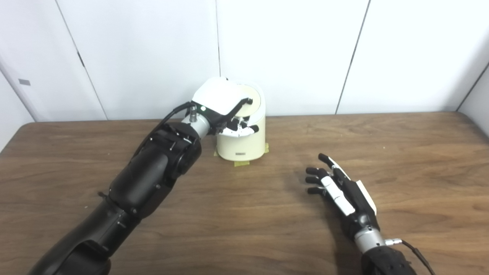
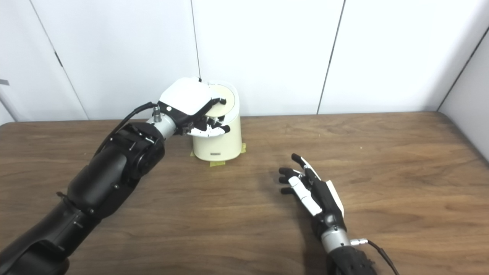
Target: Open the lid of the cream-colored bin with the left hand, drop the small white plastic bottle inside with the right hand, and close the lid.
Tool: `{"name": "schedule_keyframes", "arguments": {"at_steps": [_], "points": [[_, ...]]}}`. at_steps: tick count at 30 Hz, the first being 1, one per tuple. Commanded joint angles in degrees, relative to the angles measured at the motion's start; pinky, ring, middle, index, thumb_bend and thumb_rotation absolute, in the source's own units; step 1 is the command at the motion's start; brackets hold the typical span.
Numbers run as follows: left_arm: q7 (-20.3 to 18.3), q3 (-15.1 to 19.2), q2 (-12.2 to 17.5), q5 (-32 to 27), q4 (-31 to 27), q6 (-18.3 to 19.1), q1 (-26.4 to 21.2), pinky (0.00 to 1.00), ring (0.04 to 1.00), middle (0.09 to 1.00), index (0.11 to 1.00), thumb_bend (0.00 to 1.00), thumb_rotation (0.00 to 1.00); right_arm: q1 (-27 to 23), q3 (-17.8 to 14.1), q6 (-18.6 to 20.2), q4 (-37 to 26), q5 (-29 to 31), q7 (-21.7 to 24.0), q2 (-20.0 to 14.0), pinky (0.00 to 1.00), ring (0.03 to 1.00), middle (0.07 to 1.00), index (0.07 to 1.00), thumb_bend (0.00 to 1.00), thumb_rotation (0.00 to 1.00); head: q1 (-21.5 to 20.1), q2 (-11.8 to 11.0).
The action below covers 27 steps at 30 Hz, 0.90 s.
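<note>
The cream-colored bin (image 1: 241,147) was seen standing at the far side of the desk (image 1: 401,152), close to the white wall panels (image 1: 286,53) and left of the middle. Strips of yellowish tape (image 1: 241,163) were visible on the desk at its base. Its round lid (image 1: 254,100) was seen tilted, with the pale face turned toward the right; whether it was fully raised could not be told. The left hand (image 1: 225,109) was placed at the top front of the bin, its white back uppermost, one dark finger lying against the lid and the others curled down over the rim at the opening. Whether the lid was actually clamped could not be judged from either view. The small white plastic bottle could not be made out in either view. The right hand (image 2: 311,189) was held low over the desk, well apart from the bin and nearer the front edge, its fingers (image 2: 286,179) partly curled, with nothing in it.
</note>
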Motion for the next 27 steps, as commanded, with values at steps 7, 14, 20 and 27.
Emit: {"name": "schedule_keyframes", "arguments": {"at_steps": [7, 14, 20, 27], "points": [[-0.2, 0.6, -0.5, 2.2, -0.3, 0.4, 0.5, 0.97, 0.906, 0.881, 0.875, 0.54, 0.78, -0.2, -1.1, 0.5, -3.2, 0.5, 0.4, -0.8, 0.63, 0.728, 0.753, 0.89, 0.6, 0.66, 0.3, 1.1], [-2.1, -0.1, -0.3, 3.2, -0.9, -0.3, 1.4, 1.0, 0.928, 0.894, 0.874, 0.54, 0.79, -0.2, -1.3, 2.2, -4.2, 1.0, 0.6, -0.5, 0.64, 0.734, 0.747, 0.88, 0.56, 0.66, 0.2, 1.9], [-4.6, -0.1, -0.7, 3.3, -1.2, 0.3, 2.2, 1.0, 0.936, 0.902, 0.876, 0.53, 0.81, -0.3, -1.2, 2.7, -4.6, 1.1, 0.4, -0.4, 0.64, 0.733, 0.748, 0.87, 0.56, 0.65, -0.1, 2.2], [-5.7, 0.0, -1.3, 2.5, -0.7, 0.8, 3.2, 1.0, 0.938, 0.906, 0.883, 0.53, 0.78, -0.2, -1.4, 2.5, -4.7, 1.6, 0.5, -0.3, 0.63, 0.732, 0.746, 0.868, 0.57, 0.65, -0.3, 2.3]]}}
